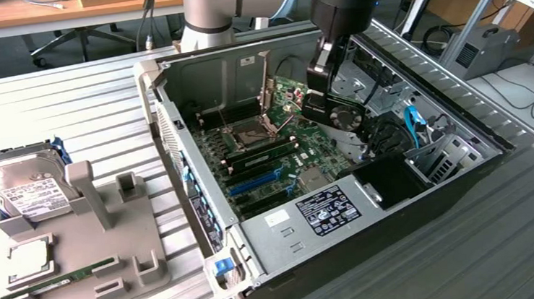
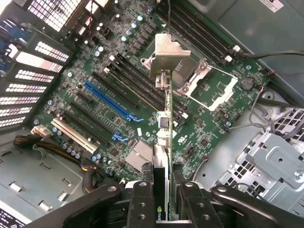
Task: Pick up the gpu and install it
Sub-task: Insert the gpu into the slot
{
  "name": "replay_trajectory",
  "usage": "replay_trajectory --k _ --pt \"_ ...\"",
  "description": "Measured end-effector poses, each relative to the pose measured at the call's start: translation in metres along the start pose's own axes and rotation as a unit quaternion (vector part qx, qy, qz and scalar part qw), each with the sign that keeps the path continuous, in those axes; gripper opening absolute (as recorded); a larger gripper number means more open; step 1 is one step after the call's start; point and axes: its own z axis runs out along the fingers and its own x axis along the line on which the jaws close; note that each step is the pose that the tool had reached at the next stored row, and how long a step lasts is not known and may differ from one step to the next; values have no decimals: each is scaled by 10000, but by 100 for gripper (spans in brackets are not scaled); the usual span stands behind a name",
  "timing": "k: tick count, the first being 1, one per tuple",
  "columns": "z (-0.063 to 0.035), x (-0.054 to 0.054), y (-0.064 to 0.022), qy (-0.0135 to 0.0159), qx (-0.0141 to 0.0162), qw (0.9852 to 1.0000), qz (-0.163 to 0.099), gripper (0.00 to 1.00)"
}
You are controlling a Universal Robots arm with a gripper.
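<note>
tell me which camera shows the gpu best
The exterior view: the gpu shows its round fan face, held by the gripper over the motherboard. The wrist view sees it edge-on, a thin strip between the fingers.

Arm (image 1: 346, 5) angled dwn, gripper (image 2: 164, 202) clamped on gpu (image 2: 164, 71)

Exterior camera looks down from well back on the open computer case (image 1: 285, 243); wrist camera, behind the gripper (image 2: 162, 203), closely faces its motherboard (image 2: 202, 137), which both views share.
</note>
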Motion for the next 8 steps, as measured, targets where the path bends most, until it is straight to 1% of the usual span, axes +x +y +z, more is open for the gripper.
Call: replay_trajectory --k 8 --pt "0 0 0 -2 -1 10000 -68 26"
